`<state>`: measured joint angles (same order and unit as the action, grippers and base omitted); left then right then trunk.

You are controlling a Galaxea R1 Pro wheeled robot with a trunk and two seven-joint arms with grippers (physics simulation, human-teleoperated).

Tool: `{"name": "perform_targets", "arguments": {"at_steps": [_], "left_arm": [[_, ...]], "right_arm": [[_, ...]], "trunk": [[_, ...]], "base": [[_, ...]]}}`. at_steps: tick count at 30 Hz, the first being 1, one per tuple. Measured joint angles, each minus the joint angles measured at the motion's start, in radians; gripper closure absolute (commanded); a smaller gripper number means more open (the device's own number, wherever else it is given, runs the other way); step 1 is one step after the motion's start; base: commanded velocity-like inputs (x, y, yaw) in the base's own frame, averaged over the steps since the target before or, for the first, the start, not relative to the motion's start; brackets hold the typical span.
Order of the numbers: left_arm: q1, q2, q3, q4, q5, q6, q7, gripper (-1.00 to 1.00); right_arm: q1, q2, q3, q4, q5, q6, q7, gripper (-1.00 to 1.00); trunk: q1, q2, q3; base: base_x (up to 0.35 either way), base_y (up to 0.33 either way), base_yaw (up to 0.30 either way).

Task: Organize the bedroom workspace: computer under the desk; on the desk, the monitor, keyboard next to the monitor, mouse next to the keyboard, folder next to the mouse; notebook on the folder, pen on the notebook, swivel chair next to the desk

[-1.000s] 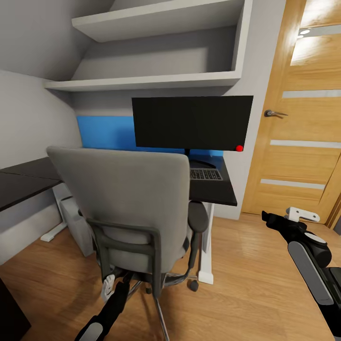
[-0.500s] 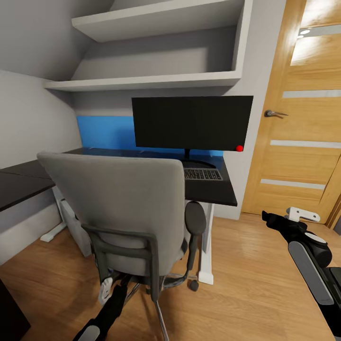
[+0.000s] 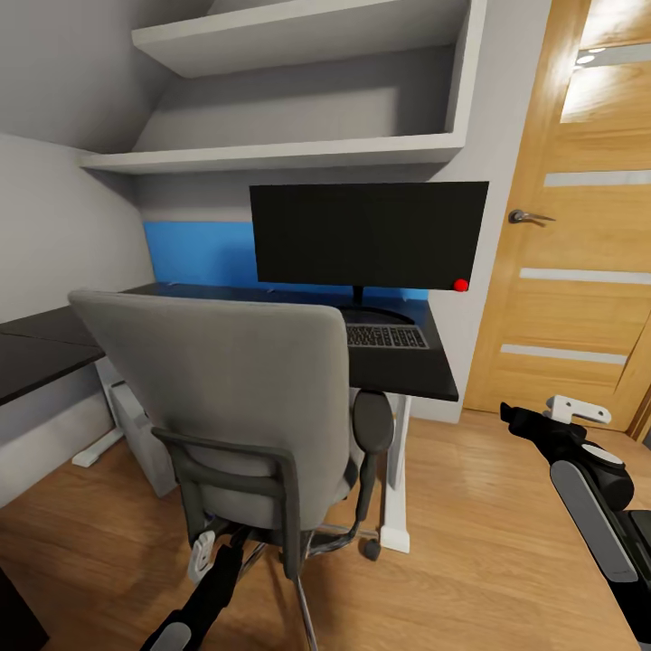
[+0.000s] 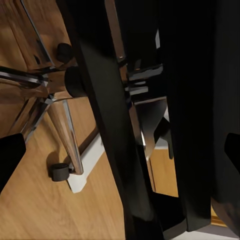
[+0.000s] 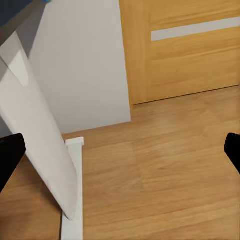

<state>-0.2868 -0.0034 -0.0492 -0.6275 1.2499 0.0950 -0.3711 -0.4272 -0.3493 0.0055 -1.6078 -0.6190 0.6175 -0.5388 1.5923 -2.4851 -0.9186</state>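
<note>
In front of the desk [image 3: 411,372], in the head view, the chair [image 3: 231,398] stands with its grey back toward the camera, its seat pushed partly under the black top. On the desk behind the chair the monitor [image 3: 366,233] stands upright, red dot at its lower corner on the door side, and the keyboard [image 3: 387,336] lies flat at the foot of its stand. The blue panel [image 3: 194,253] rises behind the desk, with the white shelves [image 3: 289,149] above it. Under the desk, on the side away from the door, part of the pale computer [image 3: 140,438] shows past the chair. The wooden door [image 3: 579,226] is just beside the desk's end. The left gripper [image 3: 201,556] sits low behind the chair's base; how wide it stands I cannot tell here. The right gripper [image 3: 520,421] hangs over bare floor between desk and door, touching nothing.

In the left wrist view the chair's dark frame [image 4: 120,135] runs close across the picture, with chrome base arms [image 4: 65,127] and a castor [image 4: 59,171] over the wood floor. The two dark fingertips [image 4: 10,155] sit wide apart at opposite edges, gripping nothing.

In the right wrist view a white desk leg [image 5: 37,150] slants down to its foot on the floor, with grey wall and door [image 5: 185,50] beyond. The fingertips [image 5: 9,157] sit spread wide at the picture's edges, empty.
</note>
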Motion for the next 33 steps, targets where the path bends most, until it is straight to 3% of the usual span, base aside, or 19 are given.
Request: {"name": "perform_targets", "arguments": {"at_steps": [28, 33], "left_arm": [[-0.004, -0.005, -0.001, 0.002, 0.002, -0.005, 0.002, -1.00], [-0.004, -0.005, -0.001, 0.002, 0.003, -0.005, 0.002, -1.00]], "right_arm": [[0.000, 0.000, 0.000, 0.000, 0.000, 0.000, 0.000, -1.00], [0.000, 0.005, 0.000, 0.000, 0.026, 0.000, 0.000, -1.00]], "trunk": [[0.000, 0.000, 0.000], [0.000, 0.000, 0.000]], "base": [[0.037, -0.007, 0.000], [0.002, 0.002, 0.000]]}}
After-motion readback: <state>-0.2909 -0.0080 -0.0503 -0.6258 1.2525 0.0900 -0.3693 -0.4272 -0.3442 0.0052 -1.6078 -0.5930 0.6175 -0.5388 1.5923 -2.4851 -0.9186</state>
